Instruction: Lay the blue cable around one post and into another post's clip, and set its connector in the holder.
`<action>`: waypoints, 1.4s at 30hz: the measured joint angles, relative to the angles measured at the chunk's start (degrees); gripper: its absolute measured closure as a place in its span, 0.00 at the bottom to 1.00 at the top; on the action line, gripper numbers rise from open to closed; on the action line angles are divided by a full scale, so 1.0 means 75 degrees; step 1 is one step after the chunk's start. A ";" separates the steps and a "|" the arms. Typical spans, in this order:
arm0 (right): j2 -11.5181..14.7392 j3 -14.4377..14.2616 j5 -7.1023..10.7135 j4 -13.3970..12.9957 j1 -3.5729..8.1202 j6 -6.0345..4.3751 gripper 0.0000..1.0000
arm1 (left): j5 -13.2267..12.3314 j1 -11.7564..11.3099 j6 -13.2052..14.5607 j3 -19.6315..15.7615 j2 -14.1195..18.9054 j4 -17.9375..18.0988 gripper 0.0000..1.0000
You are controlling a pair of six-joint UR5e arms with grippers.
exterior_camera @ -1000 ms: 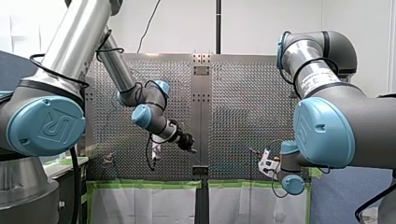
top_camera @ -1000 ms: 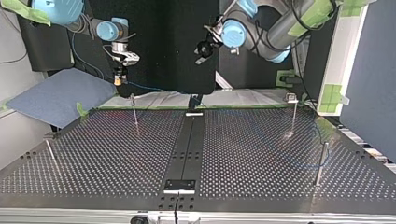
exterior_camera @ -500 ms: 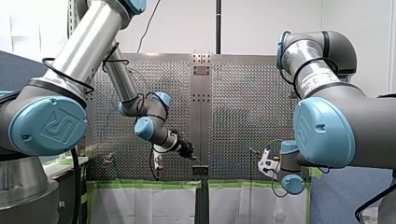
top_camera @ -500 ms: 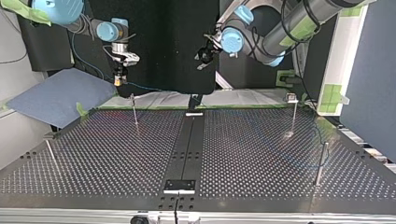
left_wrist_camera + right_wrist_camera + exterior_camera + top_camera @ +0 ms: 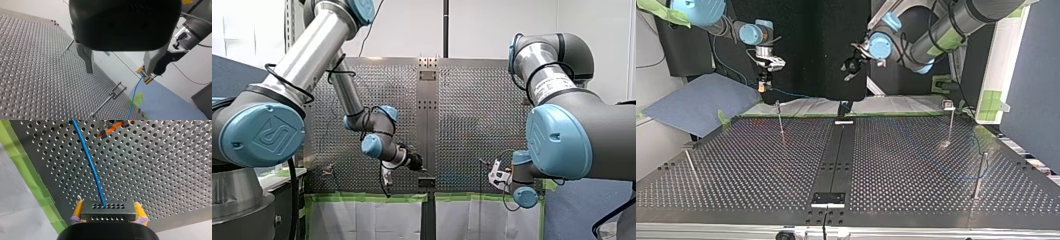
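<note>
My right gripper (image 5: 108, 217) is shut on the grey connector (image 5: 108, 210), with a yellow pad on each side of it. The blue cable (image 5: 90, 165) leaves the connector and runs over the perforated table toward a post clip with an orange part (image 5: 112, 127). In the top view this gripper (image 5: 763, 85) hangs above the table's far edge at the left, near a thin post (image 5: 780, 120). My left gripper (image 5: 120, 70) is open with nothing between its fingers, and the held connector (image 5: 144, 74) shows just beyond one finger. It hovers near the table's middle strip (image 5: 850, 70).
More thin posts stand at the top view's right (image 5: 951, 122) (image 5: 980, 175) and near left (image 5: 690, 165). A black holder block (image 5: 828, 199) sits on the centre strip at the near edge. Green tape (image 5: 30, 177) lines the table's edge, and a blue mat (image 5: 696, 102) lies beyond it.
My left arm has swung its gripper lower and toward the centre strip, nearer the right gripper. The right arm and the connector have stayed still.
</note>
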State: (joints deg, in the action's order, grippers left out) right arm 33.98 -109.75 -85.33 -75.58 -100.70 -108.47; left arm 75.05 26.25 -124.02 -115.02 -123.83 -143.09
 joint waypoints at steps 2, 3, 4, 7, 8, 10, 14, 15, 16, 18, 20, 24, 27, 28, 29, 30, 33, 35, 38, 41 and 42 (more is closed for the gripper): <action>0.0000 0.0001 0.0000 0.0007 0.0001 0.0000 1.00 | -0.0091 0.0046 0.0122 0.0128 -0.0126 0.0146 0.00; 0.0000 0.0001 -0.0001 0.0015 0.0001 0.0000 1.00 | -0.0142 0.0072 0.0179 0.0189 -0.0185 0.0211 0.00; 0.0000 0.0002 -0.0001 0.0022 0.0001 0.0000 1.00 | -0.0194 0.0102 0.0238 0.0250 -0.0244 0.0270 0.00; 0.0000 0.0002 -0.0001 0.0038 0.0001 0.0000 1.00 | -0.0385 0.0222 0.0436 0.0450 -0.0444 0.0476 0.00; 0.0000 0.0000 -0.0001 0.0040 0.0000 0.0000 1.00 | -0.0455 0.0269 0.0509 0.0523 -0.0516 0.0547 0.00; 0.0000 0.0001 0.0001 0.0043 -0.0003 0.0000 1.00 | -0.0560 0.0331 0.0614 0.0627 -0.0621 0.0655 0.00; 0.0000 0.0001 0.0007 0.0044 0.0000 0.0000 1.00 | -0.0802 0.0444 0.0865 0.0878 -0.0869 0.0907 0.00; 0.0000 0.0001 0.0008 0.0045 0.0000 0.0000 1.00 | -0.0843 0.0461 0.0924 0.0939 -0.0916 0.0965 0.00; 0.0000 0.0001 0.0009 0.0045 0.0001 0.0000 1.00 | -0.0874 0.0474 0.0983 0.0997 -0.0952 0.1021 0.00; 0.0000 0.0001 0.0009 0.0045 -0.0002 0.0000 1.00 | -0.0912 0.0492 0.1111 0.1124 -0.1002 0.1153 0.00; 0.0000 0.0000 0.0009 0.0045 -0.0005 0.0000 1.00 | -0.0913 0.0491 0.1239 0.1234 -0.1023 0.1277 0.00; 0.0000 0.0001 0.0010 0.0045 -0.0011 0.0000 1.00 | -0.0776 0.0444 0.1357 0.1322 -0.1078 0.1513 0.00; 0.0000 0.0000 0.0010 0.0045 -0.0016 0.0001 1.00 | -0.0617 0.0413 0.1267 0.1405 -0.1205 0.1692 0.00; 0.0000 0.0000 0.0010 0.0048 -0.0018 0.0003 1.00 | -0.0570 0.0407 0.1224 0.1446 -0.1253 0.1746 0.00; 0.0000 0.0000 0.0010 0.0052 -0.0021 0.0005 1.00 | -0.0504 0.0402 0.1178 0.1512 -0.1330 0.1830 0.00; 0.0000 0.0001 0.0010 0.0057 -0.0025 0.0007 1.00 | -0.0452 0.0403 0.1162 0.1567 -0.1391 0.1894 0.00; 0.0000 0.0001 0.0008 0.0065 -0.0030 0.0010 1.00 | -0.0253 0.0415 0.1168 0.1705 -0.1605 0.2113 0.00; 0.0000 0.0000 0.0009 0.0065 -0.0037 0.0011 1.00 | -0.0098 0.0408 0.1199 0.1743 -0.1759 0.2269 0.00; -0.0002 0.0001 0.0009 0.0057 -0.0039 0.0016 1.00 | 0.0145 0.0403 0.1340 0.1763 -0.1893 0.2514 0.00; -0.0001 0.0000 0.0015 0.0053 -0.0049 0.0034 1.00 | 0.0370 0.0442 0.1534 0.1767 -0.1935 0.2739 0.00; -0.0001 0.0001 0.0016 0.0051 -0.0052 0.0039 1.00 | 0.0436 0.0455 0.1595 0.1767 -0.1941 0.2809 0.00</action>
State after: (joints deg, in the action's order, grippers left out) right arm 33.97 -109.75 -85.21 -75.20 -101.09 -108.18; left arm 78.33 29.66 -112.06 -101.77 -138.38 -122.02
